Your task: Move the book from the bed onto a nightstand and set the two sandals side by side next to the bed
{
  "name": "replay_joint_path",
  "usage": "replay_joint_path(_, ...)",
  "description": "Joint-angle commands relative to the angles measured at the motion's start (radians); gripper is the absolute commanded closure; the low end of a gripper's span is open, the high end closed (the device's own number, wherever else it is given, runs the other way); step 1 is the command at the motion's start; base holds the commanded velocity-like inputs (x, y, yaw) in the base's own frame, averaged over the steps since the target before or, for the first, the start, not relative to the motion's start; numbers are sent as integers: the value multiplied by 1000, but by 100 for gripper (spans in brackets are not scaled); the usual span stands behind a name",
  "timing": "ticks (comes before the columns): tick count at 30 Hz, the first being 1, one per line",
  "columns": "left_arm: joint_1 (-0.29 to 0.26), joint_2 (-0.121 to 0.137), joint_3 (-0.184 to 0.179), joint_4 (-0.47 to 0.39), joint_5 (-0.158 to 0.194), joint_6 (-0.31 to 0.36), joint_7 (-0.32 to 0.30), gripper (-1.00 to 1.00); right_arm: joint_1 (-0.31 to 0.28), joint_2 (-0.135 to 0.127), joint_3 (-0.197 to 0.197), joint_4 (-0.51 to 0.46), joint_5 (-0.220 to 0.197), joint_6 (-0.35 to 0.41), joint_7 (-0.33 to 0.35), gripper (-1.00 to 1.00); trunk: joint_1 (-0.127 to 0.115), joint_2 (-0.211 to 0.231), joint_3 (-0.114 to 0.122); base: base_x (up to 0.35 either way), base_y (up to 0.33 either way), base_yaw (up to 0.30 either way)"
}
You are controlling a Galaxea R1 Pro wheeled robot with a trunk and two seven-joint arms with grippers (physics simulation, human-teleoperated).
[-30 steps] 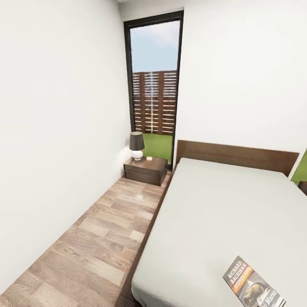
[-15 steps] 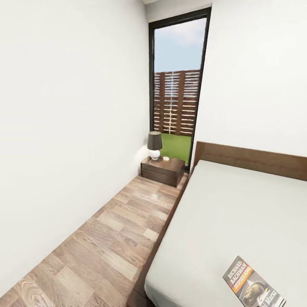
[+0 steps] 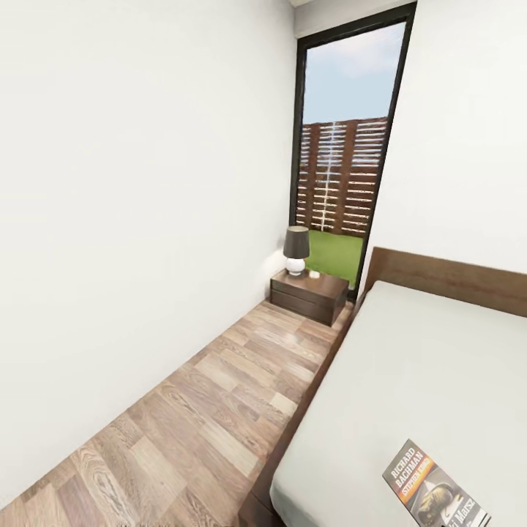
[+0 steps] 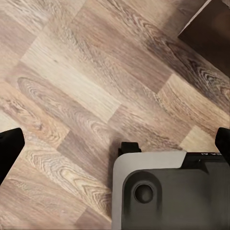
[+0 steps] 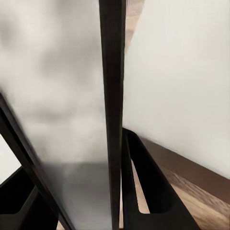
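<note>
The book [image 3: 435, 487], dark-covered with white author name and an orange band, shows at the head view's lower right over the bed's pale mattress [image 3: 410, 351]. In the right wrist view its thin dark edge [image 5: 112, 96] stands between the two black fingers [image 5: 143, 187] of my right gripper [image 5: 81, 158], which is shut on it. My left gripper [image 4: 115, 139] is open wide over the wood-plank floor [image 4: 72, 81], with nothing between its fingers. A dark brown nightstand [image 3: 309, 293] stands by the headboard [image 3: 446, 278], beside the window. The sandals are out of view.
A lamp [image 3: 296, 249] with a dark shade and a small white object stand on the nightstand. A white wall [image 3: 132, 219] runs along the left, leaving a floor aisle [image 3: 219, 395] between it and the bed. A grey part of the robot [image 4: 167, 191] shows under the left wrist.
The whole head view has swung: nightstand, window and bed sit further right in the picture. The book keeps the same place in the picture, so it travels with me.
</note>
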Motion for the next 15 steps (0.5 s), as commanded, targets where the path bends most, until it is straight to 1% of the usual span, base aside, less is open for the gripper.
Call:
replay_joint_path(1,-1,1,-4,2,11,-4,-5,-100,-1,-1,3,0,-10,2,3,100,1,-2,-2,-15,108,293)
replay_joint_path(5,-1,1,-4,1,13,-5,-5,-100,-1,-1,2,0,-10,2,3,100,1,-2,-2,-18,83,293)
replay_joint_path(15,-1,1,-4,1,14,-6,-5,-100,-1,-1,2,1,-10,2,3,100,1,-2,-2,-2,7,293)
